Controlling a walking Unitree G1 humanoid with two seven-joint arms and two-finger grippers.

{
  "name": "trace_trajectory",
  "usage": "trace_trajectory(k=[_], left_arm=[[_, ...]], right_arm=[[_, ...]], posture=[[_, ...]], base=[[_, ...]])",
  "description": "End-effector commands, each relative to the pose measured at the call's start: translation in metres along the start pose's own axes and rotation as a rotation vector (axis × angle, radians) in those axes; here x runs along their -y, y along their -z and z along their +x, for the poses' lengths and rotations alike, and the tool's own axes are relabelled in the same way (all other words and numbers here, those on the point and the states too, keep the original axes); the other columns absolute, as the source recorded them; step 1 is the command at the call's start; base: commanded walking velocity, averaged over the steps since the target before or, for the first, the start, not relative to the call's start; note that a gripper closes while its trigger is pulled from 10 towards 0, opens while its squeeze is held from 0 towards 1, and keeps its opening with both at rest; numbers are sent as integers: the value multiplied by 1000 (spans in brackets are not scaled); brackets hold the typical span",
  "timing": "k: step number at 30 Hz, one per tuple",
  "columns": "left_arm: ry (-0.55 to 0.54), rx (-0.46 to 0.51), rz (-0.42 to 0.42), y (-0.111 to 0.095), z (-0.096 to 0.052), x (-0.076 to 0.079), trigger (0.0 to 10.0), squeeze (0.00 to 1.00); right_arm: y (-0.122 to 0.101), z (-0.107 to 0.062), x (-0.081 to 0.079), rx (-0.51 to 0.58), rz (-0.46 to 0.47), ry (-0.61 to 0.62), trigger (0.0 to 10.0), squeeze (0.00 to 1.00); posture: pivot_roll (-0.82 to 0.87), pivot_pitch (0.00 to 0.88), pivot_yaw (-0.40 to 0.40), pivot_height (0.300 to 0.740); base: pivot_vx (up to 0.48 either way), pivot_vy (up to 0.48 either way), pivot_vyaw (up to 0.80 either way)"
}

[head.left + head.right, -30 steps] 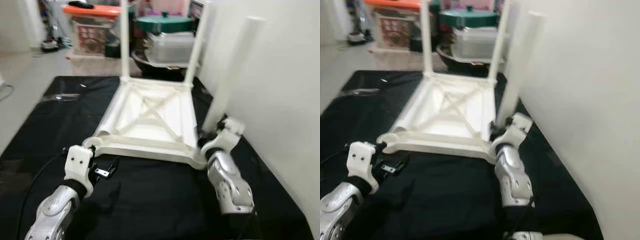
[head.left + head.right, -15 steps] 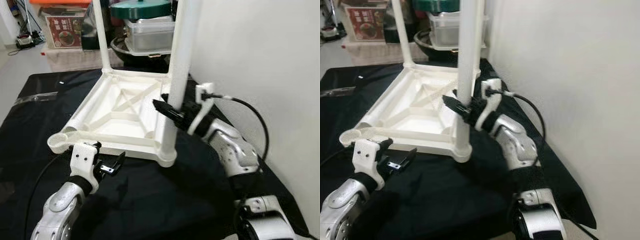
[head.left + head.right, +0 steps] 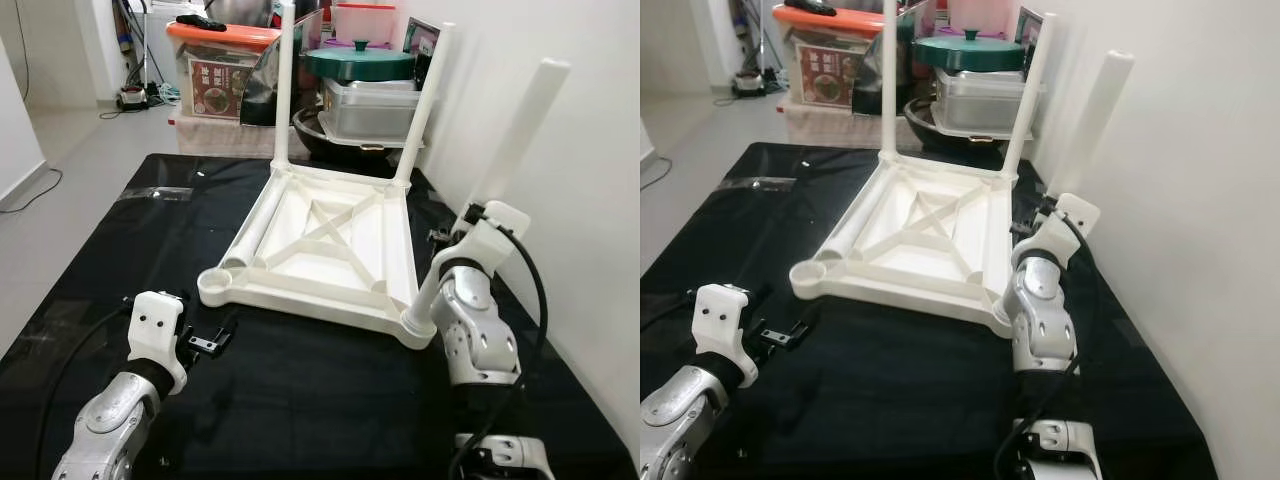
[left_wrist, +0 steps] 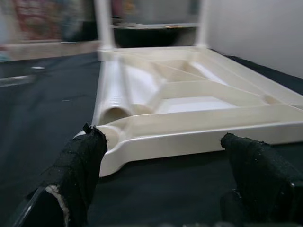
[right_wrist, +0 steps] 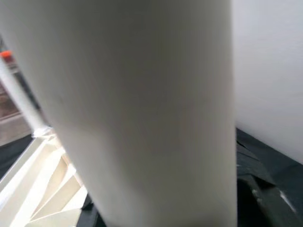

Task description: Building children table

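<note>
The upturned white table top (image 3: 330,250) is laid on the black mat (image 3: 300,400), just ahead of the left gripper (image 3: 212,342), whose jaws are released. The tilted white leg (image 3: 500,180) is grasped by the right gripper (image 3: 452,238) at the near right corner socket.

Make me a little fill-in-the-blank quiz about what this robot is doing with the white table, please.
1. The white tabletop lies ____ on the black mat, its underside facing up.
2. ____ legs stand upright at its far corners.
3. The right pincer holds a third leg that is ____, not upright, at the near right corner.
4. One loose leg lies inside the tabletop along its ____ side, ahead of the open left pincer.

Missing words: upside down; two; tilted; left
</note>
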State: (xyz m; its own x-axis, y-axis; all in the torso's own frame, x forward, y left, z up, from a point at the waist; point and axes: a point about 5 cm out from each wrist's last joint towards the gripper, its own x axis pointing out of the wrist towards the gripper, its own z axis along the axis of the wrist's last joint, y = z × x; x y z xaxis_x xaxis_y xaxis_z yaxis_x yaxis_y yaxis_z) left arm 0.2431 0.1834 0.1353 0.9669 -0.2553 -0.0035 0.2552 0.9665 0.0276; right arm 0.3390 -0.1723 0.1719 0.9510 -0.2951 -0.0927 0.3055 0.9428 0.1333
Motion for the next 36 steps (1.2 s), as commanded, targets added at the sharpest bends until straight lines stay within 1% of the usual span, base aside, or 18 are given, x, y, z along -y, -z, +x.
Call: trace_trajectory(k=[1,2,3,4,6,7,8,13,15,16,17,20,26,30,31,34,35,36], left_arm=[[16,-9,-1,1,2,2,10000,0],[19,-10,-1,1,2,3,10000,0],[19,-10,-1,1,2,3,10000,0],[19,-9,-1,1,1,3,10000,0],[19,-9,-1,1,1,3,10000,0],[17,-9,-1,1,1,3,10000,0],[13,-9,0,1,0,2,10000,0],[5,-9,3,2,-1,1,10000,0],[-1,-9,6,2,-1,0,10000,0],[-3,-9,8,2,-2,0,10000,0],[-5,-9,9,1,-2,0,10000,0],[-10,-10,10,1,-5,-1,10000,0],[-2,-11,7,1,-4,0,10000,0],[7,-11,4,1,-2,1,10000,0],[11,-10,2,0,-2,2,10000,0],[15,-9,0,0,-1,2,10000,0],[25,-6,-4,0,2,3,10000,0],[25,-6,-4,0,2,3,10000,0]], right_arm=[[46,-6,14,-212,-10,31,10000,0],[26,-7,-13,-134,89,-221,10000,1000],[26,-7,-13,-134,89,-221,10000,1000],[-8,-13,-44,-39,141,-638,10000,486],[-8,-13,-44,-39,141,-638,10000,486],[-34,-24,-61,34,153,-938,10000,0],[-50,-41,-77,77,-51,-1303,10000,0],[-41,-55,-85,31,-74,-1453,10000,0],[-22,-64,-91,-25,-51,-1525,4941,0],[-12,-57,-95,-69,-17,-1450,0,0],[-5,-53,-97,-102,7,-1393,0,0],[28,12,-61,-226,31,-397,0,0],[58,9,17,-257,-88,125,0,0],[49,-10,34,-178,-217,117,0,0],[45,-13,30,-179,-212,74,8078,0],[35,-15,12,-157,-160,-71,10000,0],[-6,-23,-39,-23,49,-549,10000,1000],[-6,-23,-39,-23,49,-549,10000,1000]], posture=[[39,0,-35,740],[43,0,-41,740],[43,0,-41,740],[53,0,-46,740],[53,0,-46,740],[55,0,-48,740],[72,0,-59,740],[94,0,-77,740],[94,0,-77,740],[123,0,-91,740],[123,0,-91,740],[108,0,-81,740],[95,0,-67,740],[72,0,-58,740],[72,0,-58,740],[37,0,-38,740],[43,0,-43,740],[43,0,-43,740]], base=[[0,0,0],[0,0,0],[0,0,0],[0,0,0],[0,0,0],[0,0,0],[0,0,0],[0,0,0],[0,0,0],[0,0,0],[0,0,0],[0,0,0],[0,0,0],[0,0,0],[0,0,0],[0,0,0],[0,0,0],[0,0,0]])
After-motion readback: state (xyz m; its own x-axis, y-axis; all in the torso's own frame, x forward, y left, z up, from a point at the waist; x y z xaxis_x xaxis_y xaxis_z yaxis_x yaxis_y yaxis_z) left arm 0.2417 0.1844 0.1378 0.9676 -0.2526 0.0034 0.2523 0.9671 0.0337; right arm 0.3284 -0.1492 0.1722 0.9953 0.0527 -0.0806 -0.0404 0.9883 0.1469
